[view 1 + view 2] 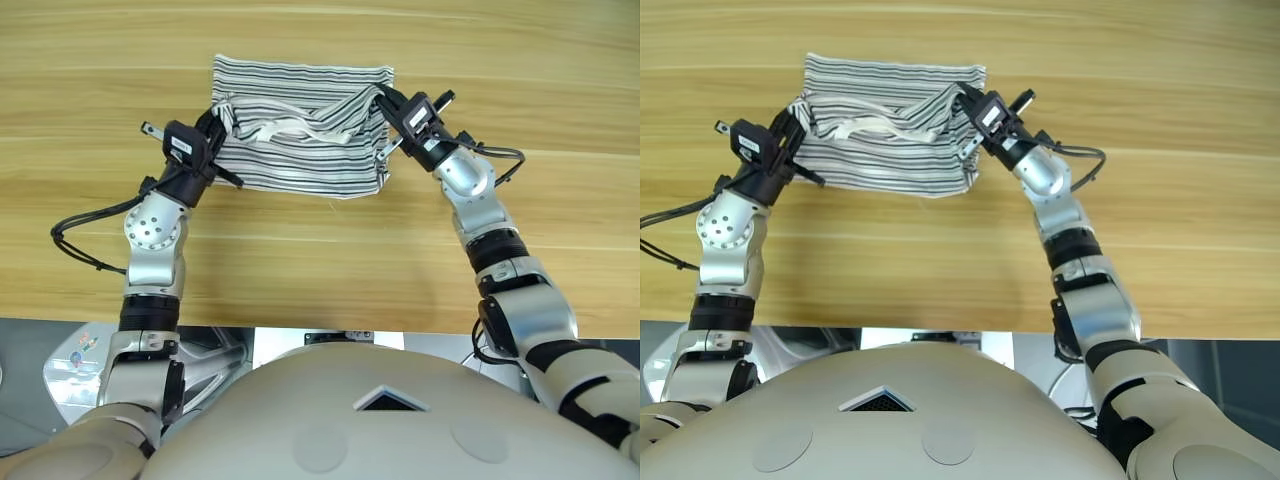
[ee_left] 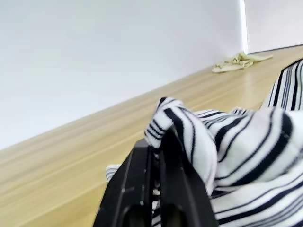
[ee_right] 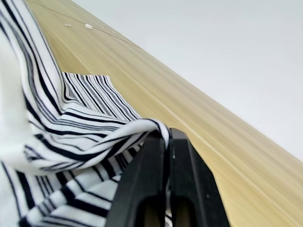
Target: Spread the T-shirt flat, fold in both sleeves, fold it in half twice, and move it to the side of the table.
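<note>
I've got the striped T-shirt (image 1: 300, 150) lying as a folded rectangle toward 12 o'clock on the wooden table (image 1: 300, 270), its upper layer rumpled and lifted between my two arms. My left gripper (image 1: 222, 113) is at the shirt's 9 o'clock edge with its black fingers (image 2: 137, 189) clenched on a bunched fold of fabric. My right gripper (image 1: 383, 100) is at the 2 o'clock corner, jaws pinched tight on a fold of the shirt, and a small pale-yellow crumpled cloth (image 2: 241, 60) lies well apart, farther along the table.
</note>
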Controlling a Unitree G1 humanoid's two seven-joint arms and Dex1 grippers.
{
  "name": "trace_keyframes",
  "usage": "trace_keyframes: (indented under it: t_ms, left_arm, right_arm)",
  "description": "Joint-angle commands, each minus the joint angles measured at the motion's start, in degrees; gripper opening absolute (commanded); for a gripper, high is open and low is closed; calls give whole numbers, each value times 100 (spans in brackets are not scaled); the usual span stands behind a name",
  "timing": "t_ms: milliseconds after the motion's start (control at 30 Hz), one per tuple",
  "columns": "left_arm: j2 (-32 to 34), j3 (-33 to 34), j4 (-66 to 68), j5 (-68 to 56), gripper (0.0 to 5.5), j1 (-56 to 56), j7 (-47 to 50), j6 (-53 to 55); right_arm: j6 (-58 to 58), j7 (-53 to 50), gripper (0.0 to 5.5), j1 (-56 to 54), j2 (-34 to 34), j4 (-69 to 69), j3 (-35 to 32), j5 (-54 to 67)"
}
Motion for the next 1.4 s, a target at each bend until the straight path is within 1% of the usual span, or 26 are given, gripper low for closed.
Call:
trace_keyframes:
  t_ms: [33,267,400,433,467,500,700,833,900,933,967,1033,1100,1133,1167,1267,1333,1400]
  left_arm:
    - [-5,50,217,148,0,-409,37,249]
    - [-77,-59,1546,715,0,-1284,388,691]
    - [-194,-109,2397,921,0,-1725,537,722]
    - [-212,-105,2622,953,0,-1844,577,695]
    - [-230,-94,2812,959,0,-1941,588,661]
    - [-252,-75,2985,955,36,-2029,584,608]
    - [-397,124,3764,777,141,-2601,602,260]
    - [-489,456,4235,539,214,-2918,683,77]
    - [-469,665,4422,440,242,-2962,892,32]
    - [-411,857,4460,330,258,-2918,1089,22]
    - [-351,1009,4416,266,275,-2831,1273,-23]
    - [-364,1294,3777,-22,300,-2333,1279,-124]
    - [-488,1187,2670,-104,308,-1651,1028,-263]
    - [-559,1088,2135,-123,308,-1384,946,-288]
    - [-615,1015,1748,-170,308,-1217,858,-256]
    - [-795,1015,808,-454,308,-917,838,79]
    - [-917,1059,353,-588,308,-757,934,339]
    - [-981,1075,-27,-669,308,-553,968,552]
  right_arm:
    - [-83,-15,0,-273,159,84,-145,51]
    - [-44,-199,0,-566,357,501,-232,-116]
    - [57,-526,0,-847,379,998,-270,-309]
    - [82,-609,28,-920,370,1170,-272,-365]
    - [95,-674,38,-985,373,1341,-277,-414]
    - [152,-765,56,-1067,389,1526,-288,-452]
    - [691,-1483,177,-1689,555,2502,-413,-617]
    - [1082,-1980,257,-2005,641,2885,-572,-599]
    - [1072,-2241,288,-2039,716,2896,-661,-568]
    - [887,-2339,307,-1943,747,2749,-659,-582]
    - [669,-2267,315,-1793,796,2539,-669,-532]
    - [167,-1830,315,-1023,925,1326,-365,-516]
    - [271,-1292,315,-116,1108,-243,62,-397]
    - [465,-1127,315,124,1262,-668,229,-362]
    - [621,-1031,315,209,1386,-816,343,-397]
    - [1022,-1224,315,-224,1670,-21,435,-722]
    - [1298,-1310,315,-752,1797,829,295,-688]
    - [1508,-1435,315,-1175,1719,1559,49,-595]
